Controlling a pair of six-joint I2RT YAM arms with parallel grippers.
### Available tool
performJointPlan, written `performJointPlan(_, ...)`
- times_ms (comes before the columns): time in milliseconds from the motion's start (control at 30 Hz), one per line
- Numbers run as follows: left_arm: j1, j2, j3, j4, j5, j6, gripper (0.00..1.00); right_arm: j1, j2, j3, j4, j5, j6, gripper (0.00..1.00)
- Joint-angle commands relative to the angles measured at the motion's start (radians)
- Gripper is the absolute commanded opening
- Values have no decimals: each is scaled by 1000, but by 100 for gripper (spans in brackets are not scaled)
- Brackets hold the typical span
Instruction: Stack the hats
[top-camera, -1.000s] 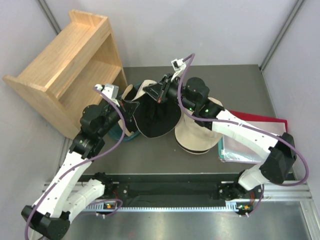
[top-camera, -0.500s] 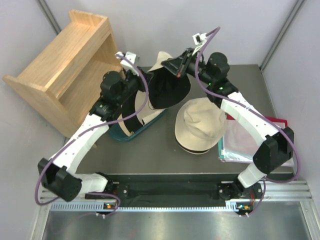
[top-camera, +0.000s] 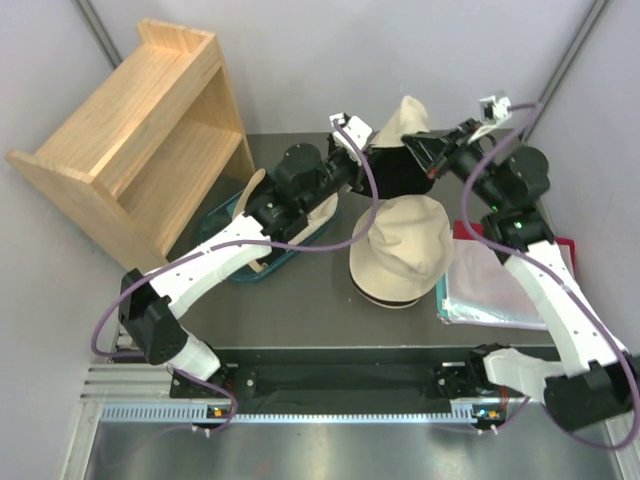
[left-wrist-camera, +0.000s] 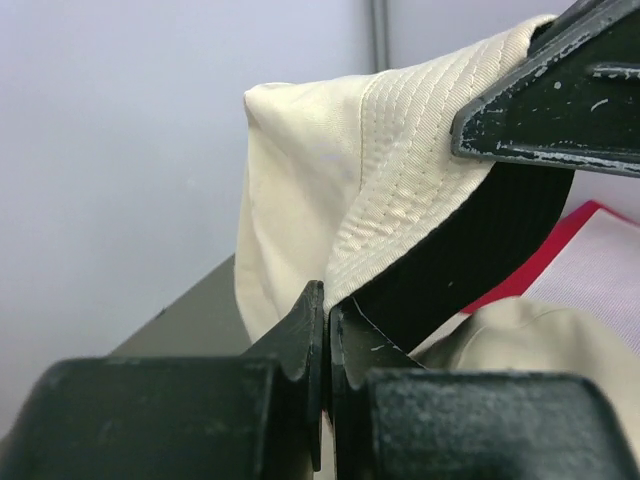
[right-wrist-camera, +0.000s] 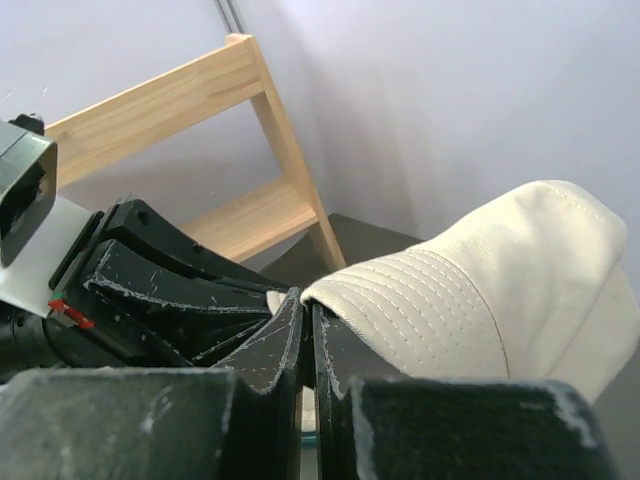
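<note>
Bright, even light with soft shadows; wrist views blur the near fingers (left-wrist-camera: 318, 380), perhaps from closeness.

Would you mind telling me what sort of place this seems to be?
Probably a robotics lab test cell: plain grey partition walls enclose a dark table, a metal mounting rail runs along its near edge, and props such as a wooden shelf and cream hats look staged.

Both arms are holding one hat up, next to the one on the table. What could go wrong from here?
1. Thin grip: the left gripper and right gripper each pinch only the brim edge of the held hat. The floppy fabric may slip out.
2. The held hat hangs bunched between close-set grippers, so it may land folded on the lower hat instead of nesting.
</note>
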Motion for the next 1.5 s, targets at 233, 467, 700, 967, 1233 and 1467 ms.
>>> performJointPlan(233,-19,87,95,93,-56,109,0,-128,-75,26,-52,77,-152,0)
performJointPlan(467,-42,4,-85,234,43,153,0,-131,-205,-37,-129,97,-139,0)
performJointPlan(700,-134,-84,-228,207,-4,259,0,-129,-402,-199,-296,149,-33,0)
performJointPlan(967,-243,-153,-346,187,-194,317,0,-128,-563,-311,-468,137,-1,0)
performJointPlan(1233,-366,-185,-466,222,-351,337,0,-128,-649,-410,-587,156,50,0)
performJointPlan(1467,-414,-202,-489,158,-461,194,24,-122,-699,-450,-652,115,50,0)
